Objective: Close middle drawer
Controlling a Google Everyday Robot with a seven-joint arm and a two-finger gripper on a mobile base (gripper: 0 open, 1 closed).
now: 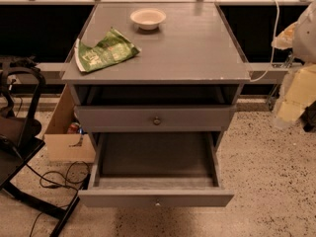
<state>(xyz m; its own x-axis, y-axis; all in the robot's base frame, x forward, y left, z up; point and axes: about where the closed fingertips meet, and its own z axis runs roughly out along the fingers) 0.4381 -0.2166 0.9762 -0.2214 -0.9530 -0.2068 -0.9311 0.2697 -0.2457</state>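
Middle drawer [156,117], grey-painted wood with small round metal knob, slightly out at frame centre.
Pale gripper [296,90] at right edge, well apart; open, holding nothing.

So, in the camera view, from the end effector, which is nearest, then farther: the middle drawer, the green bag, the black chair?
End effector at right edge.
1. Middle drawer, centre.
2. Green bag, upper left.
3. Black chair, far left.

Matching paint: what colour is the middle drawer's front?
The middle drawer is grey, camera view; gripper at right edge.
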